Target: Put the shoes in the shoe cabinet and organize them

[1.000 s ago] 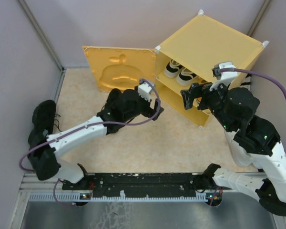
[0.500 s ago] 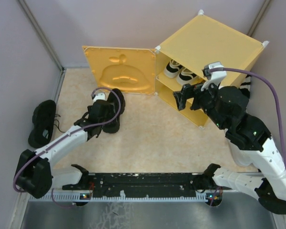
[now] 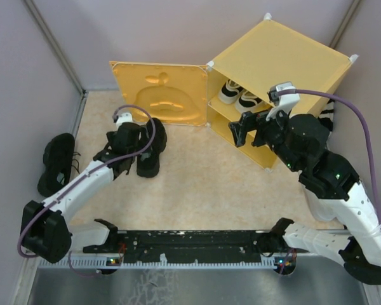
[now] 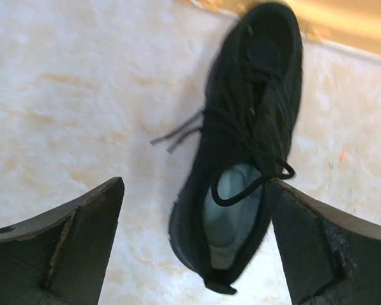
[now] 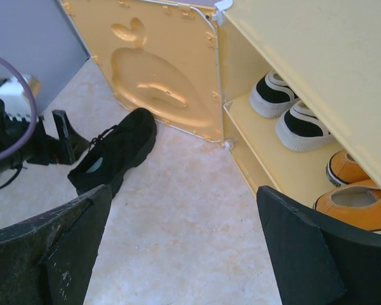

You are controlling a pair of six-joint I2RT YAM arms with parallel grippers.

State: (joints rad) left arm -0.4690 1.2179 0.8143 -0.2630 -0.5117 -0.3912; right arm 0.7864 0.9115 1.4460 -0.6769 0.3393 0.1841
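One all-black sneaker (image 3: 151,151) lies on the floor in front of the open door (image 3: 159,92) of the yellow shoe cabinet (image 3: 286,57). My left gripper (image 3: 128,145) hovers over its heel. In the left wrist view the shoe (image 4: 241,127) sits between the open fingers of that gripper (image 4: 195,184), nearer the right one. The second black sneaker (image 3: 57,162) lies at the far left. Black-and-white sneakers (image 5: 286,105) stand on the upper shelf, orange ones (image 5: 349,190) beside them. My right gripper (image 5: 183,190) is open and empty in front of the cabinet opening (image 3: 241,130).
Grey walls close in the left, back and right sides of the floor. The door (image 5: 159,76) stands swung out leftward, just behind the black sneaker (image 5: 114,155). My left gripper also shows in the right wrist view (image 5: 57,136). The arm bases and rail run along the near edge (image 3: 190,244).
My left gripper has moved left from the cabinet opening to in front of the door. The black sneaker still lies on the floor. My right gripper has shifted slightly left.
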